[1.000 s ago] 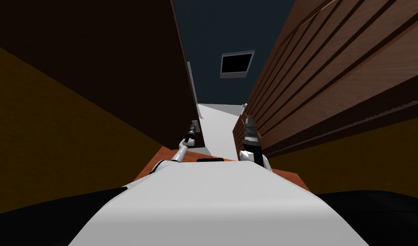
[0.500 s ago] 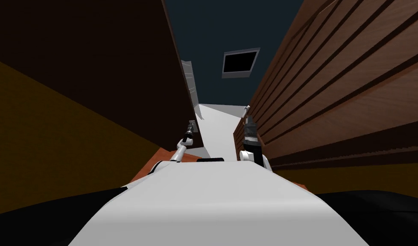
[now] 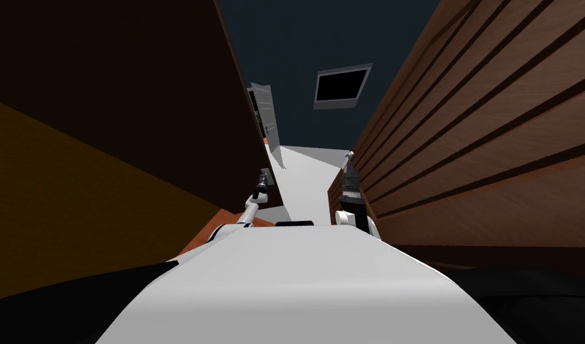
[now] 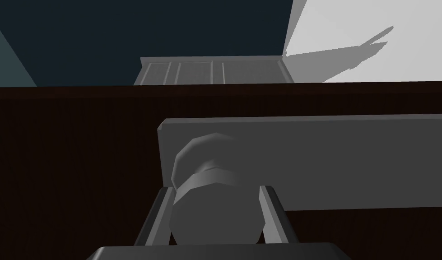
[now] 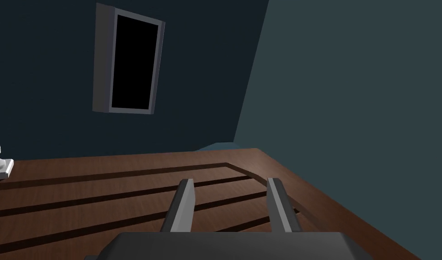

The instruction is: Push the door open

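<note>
Left gripper [image 4: 214, 189] tight around grey knob [image 4: 211, 205] on dark brown door [image 4: 71, 171]

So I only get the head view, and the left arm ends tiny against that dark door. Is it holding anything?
Observer: Yes. The left wrist view shows the left end effector with its fingers pressed on both sides of a grey knob.
Operator: What's the knob fixed to?
Observer: A grey plate on the dark brown door.
Operator: And the right arm?
Observer: The right end effector stands open, empty, over brown panelling.
</note>
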You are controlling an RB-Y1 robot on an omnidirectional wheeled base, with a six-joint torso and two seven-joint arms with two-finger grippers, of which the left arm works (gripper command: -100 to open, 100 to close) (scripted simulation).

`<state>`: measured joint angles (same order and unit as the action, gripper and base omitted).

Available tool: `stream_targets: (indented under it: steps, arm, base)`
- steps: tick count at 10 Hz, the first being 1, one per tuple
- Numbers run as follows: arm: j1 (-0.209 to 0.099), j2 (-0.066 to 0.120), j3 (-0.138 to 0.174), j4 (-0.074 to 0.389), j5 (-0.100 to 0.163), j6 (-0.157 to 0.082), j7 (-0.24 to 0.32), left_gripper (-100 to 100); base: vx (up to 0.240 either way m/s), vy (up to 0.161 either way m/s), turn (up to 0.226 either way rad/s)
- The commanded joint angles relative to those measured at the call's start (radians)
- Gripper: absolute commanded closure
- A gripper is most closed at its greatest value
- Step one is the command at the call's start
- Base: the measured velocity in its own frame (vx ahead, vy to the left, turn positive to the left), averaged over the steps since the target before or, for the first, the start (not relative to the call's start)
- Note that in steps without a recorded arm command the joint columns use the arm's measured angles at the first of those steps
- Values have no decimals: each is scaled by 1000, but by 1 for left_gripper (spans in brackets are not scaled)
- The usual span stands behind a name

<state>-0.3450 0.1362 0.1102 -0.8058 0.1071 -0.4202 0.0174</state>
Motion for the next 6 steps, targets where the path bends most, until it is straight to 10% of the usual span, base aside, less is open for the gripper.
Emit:
stream_targets:
  steps: [1, 6]
  arm:
    - [16, 14, 15, -28, 4, 11, 0, 100]
    - [15, 25, 62, -20, 14, 14, -15, 100]
  base:
    - [106, -79, 37]
    - [118, -107, 69]
